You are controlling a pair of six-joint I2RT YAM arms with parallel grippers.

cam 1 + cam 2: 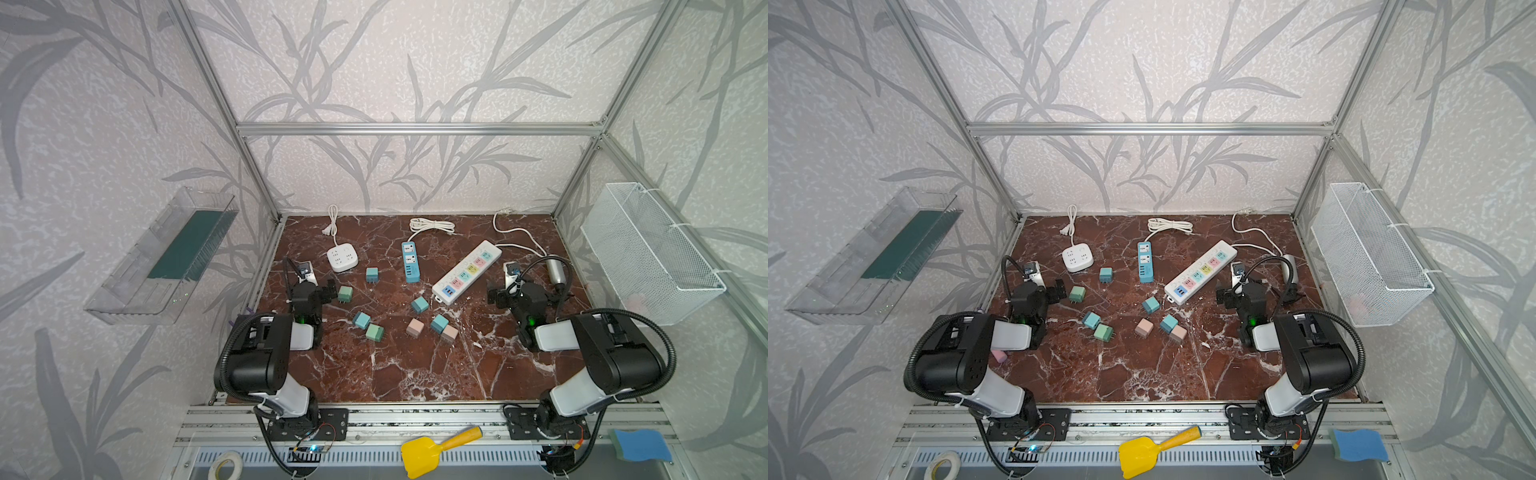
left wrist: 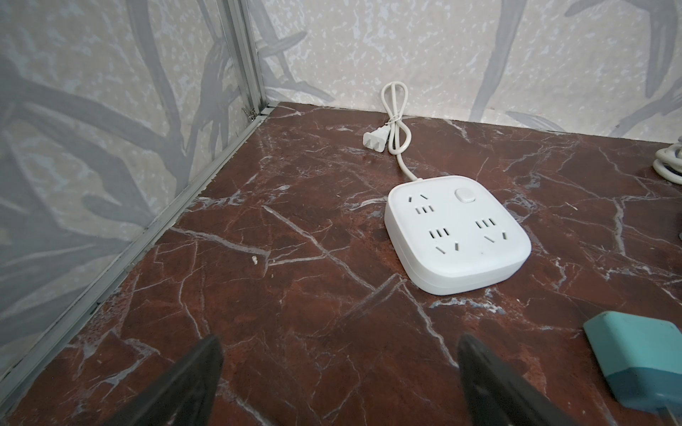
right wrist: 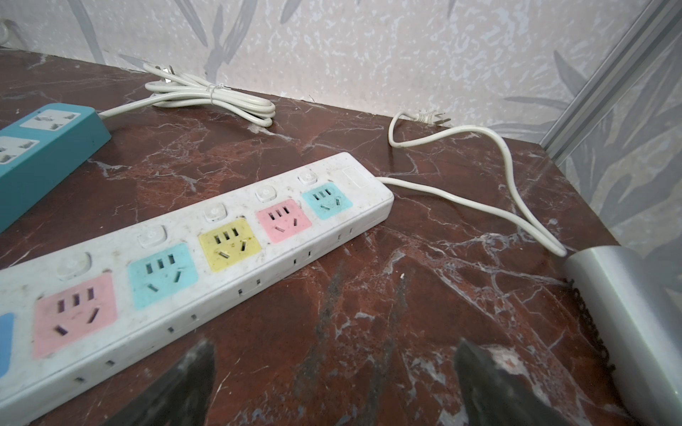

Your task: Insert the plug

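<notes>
Plug cube lying loose just beside your left claw, white square socket hub sitting ahead of it, your right claw hovering beside the pastel power strip, both claws gaping wide, holding nothing.

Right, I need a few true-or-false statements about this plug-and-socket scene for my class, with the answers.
The left gripper is shut on something. False: it is open and empty.
The long white power strip with coloured sockets has no plug inserted. True.
The short blue power strip lies between that strip and the rounded square white power strip. True.
The yellow plastic scoop lies on the red marble table. False: it lies on the metal rail in front of it.
Every cube plug is teal. False: a pink cube plug and a green cube plug lie there too.
</notes>
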